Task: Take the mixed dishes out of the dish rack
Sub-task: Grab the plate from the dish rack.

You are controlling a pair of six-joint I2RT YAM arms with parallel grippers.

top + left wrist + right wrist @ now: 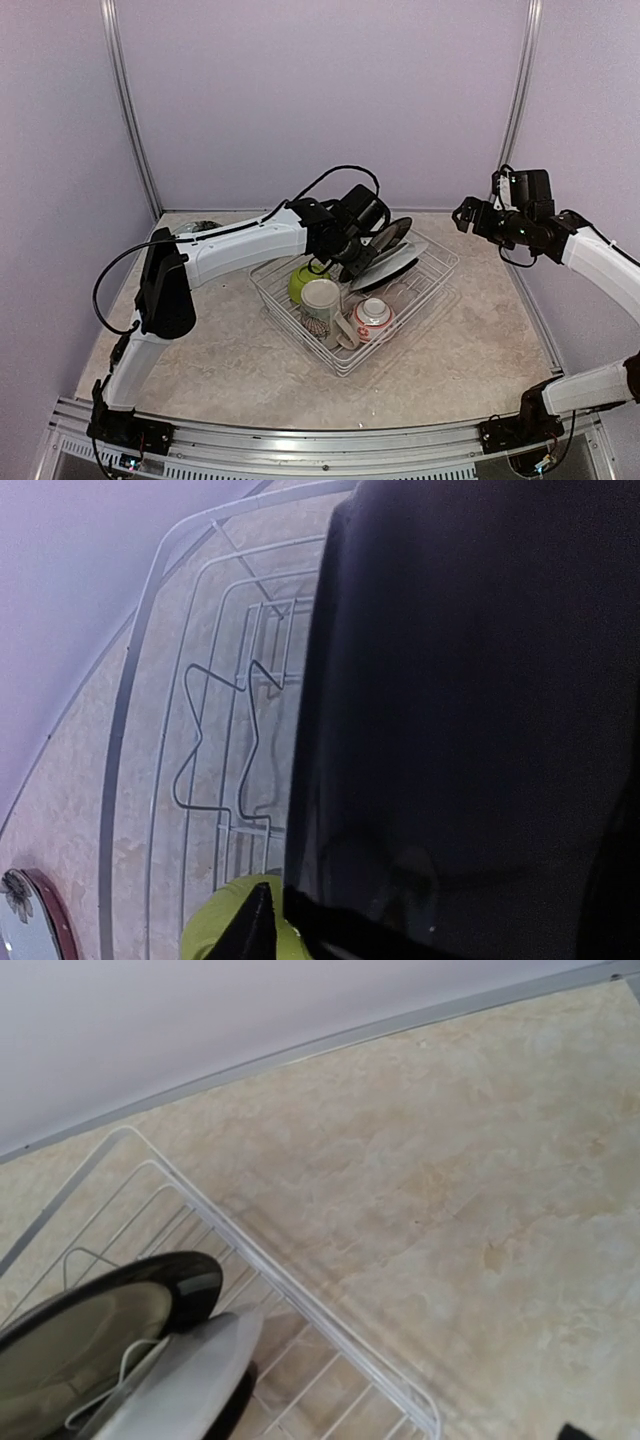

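Note:
The white wire dish rack [440, 262] stands mid-table. In it lean a black plate [392, 236] and a white plate [404, 260], beside a lime-green bowl [303, 281], a cream mug [321, 298] and a white-and-red small bowl [373, 318]. My left gripper [352, 252] is at the black plate's rim. In the left wrist view the black plate [470, 710] fills the right side, with one finger [250, 930] close against its edge over the lime bowl [215, 925]; the other finger is hidden. My right gripper [466, 214] hangs raised and empty, right of the rack.
A red-rimmed plate [40, 920] lies on the table left of the rack. The right wrist view shows the rack's corner [400, 1400], the black plate [190, 1282], the white plate [190, 1370] and bare marbled table [480, 1180]. Walls enclose the back and sides.

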